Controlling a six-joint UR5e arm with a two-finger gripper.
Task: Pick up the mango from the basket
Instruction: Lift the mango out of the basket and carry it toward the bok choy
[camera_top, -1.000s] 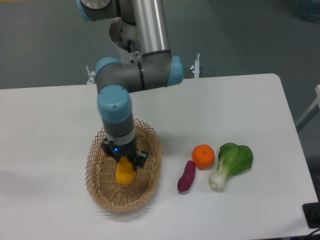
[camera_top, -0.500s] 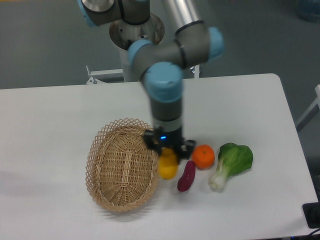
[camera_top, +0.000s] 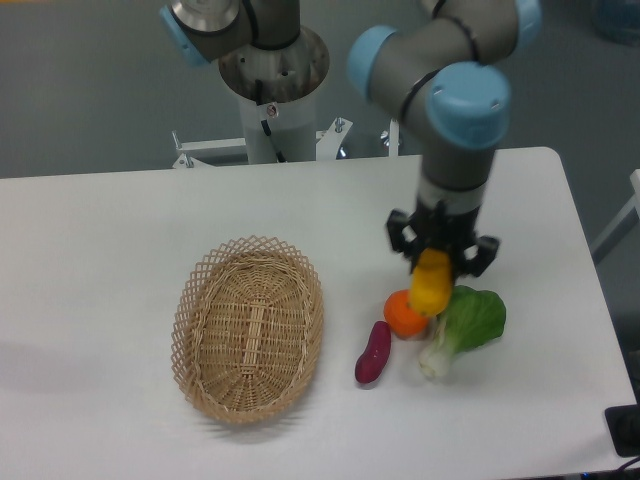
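Gripper (camera_top: 437, 262) clamped on the mango's (camera_top: 431, 284) upper end, hanging clear of the basket (camera_top: 249, 340) (glossy skin, likely slippery; mid-body hold looks safer).

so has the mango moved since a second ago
Yes. The mango, held in the gripper, has gone right, out of the wicker basket, and now hangs above the orange.
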